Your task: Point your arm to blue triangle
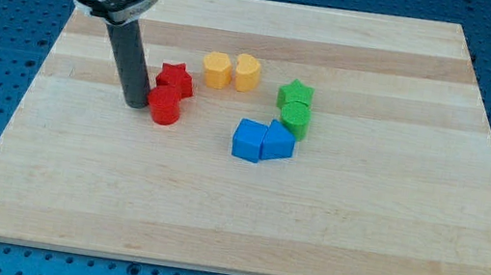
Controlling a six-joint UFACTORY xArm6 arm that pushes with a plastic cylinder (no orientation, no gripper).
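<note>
While the dark rod stands upright in the upper left of the frame, my tip (135,102) rests on the wooden surface (244,215), touching or just beside the left edge of the red cylinder (164,105). No fingers on this arm: only a straight rod, so nothing spreads or pinches.

Blocks sit in a loose arc across the middle of the frame:
- red star (175,79), just above the red cylinder, touching or nearly touching it.
- two yellow blocks side by side at upper centre; the left one (217,69) looks rounded or many-sided, the right one (247,72) heart-like. Shapes not certain.
- green star (296,94) right of centre, with a green rounded block (296,119) directly below it, close or touching.
- two blue blocks below the green pair, pressed against each other: a blue cube (248,141) at the left, and a blue block (278,141) at the right with an angled top.

Task block: the blue triangle is most likely the right-hand blue piece with the angled top, though its outline does not read clearly from this angle. It lies at centre frame, touching the lower green block or just under it. It sits well apart from my tip, to the tip's right and slightly lower in the frame, with the red cylinder between them.
</note>
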